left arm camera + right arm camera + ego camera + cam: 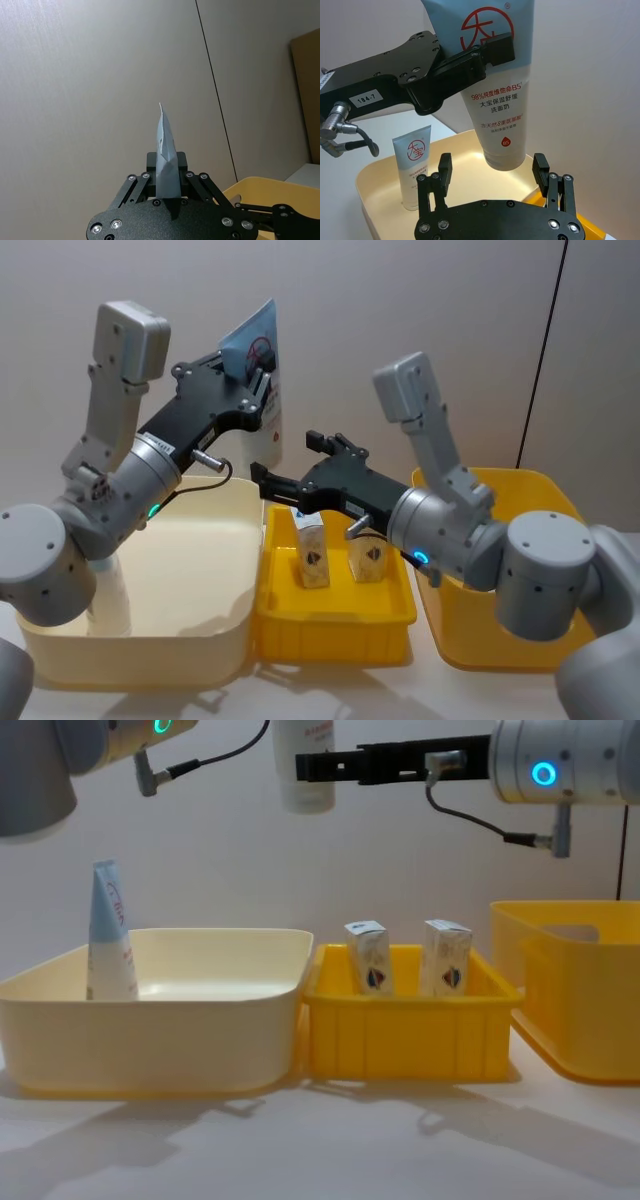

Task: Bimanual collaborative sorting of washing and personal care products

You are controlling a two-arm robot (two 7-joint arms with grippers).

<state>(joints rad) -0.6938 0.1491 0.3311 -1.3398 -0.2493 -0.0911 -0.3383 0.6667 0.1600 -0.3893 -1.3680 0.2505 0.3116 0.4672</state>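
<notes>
Jaws of the left gripper are clamped across the upper body of the held tube. It hangs cap-down, crimped end up, high above the junction of the cream tub and the yellow tray. Jaws of the right gripper are spread wide at the tube's cap end. Judged a handover: left presents, right receives. Two cartons stand upright side by side in the tray. A larger yellow tub sits to the right.

Left wrist view: tube seen edge-on, pinched between the jaws, crimp pointing away from the wrist.

Right wrist view: the left gripper's finger crosses the tube just under its red logo. That leaves the lower half bare, probably so the second grip has room. The cap end lies in line with the gap between the right gripper's open fingers; contact cannot be told. A standing tube rests upright, cap-down, in the cream tub.

Chest view: the right gripper's finger is level with the cap end at the top of the frame. The standing tube is at the cream tub's far left, well apart from the exchange. Tray and cartons sit almost beneath it, so a slipped tube would likely land there or on a rim. All three containers sit close together on the tabletop.
</notes>
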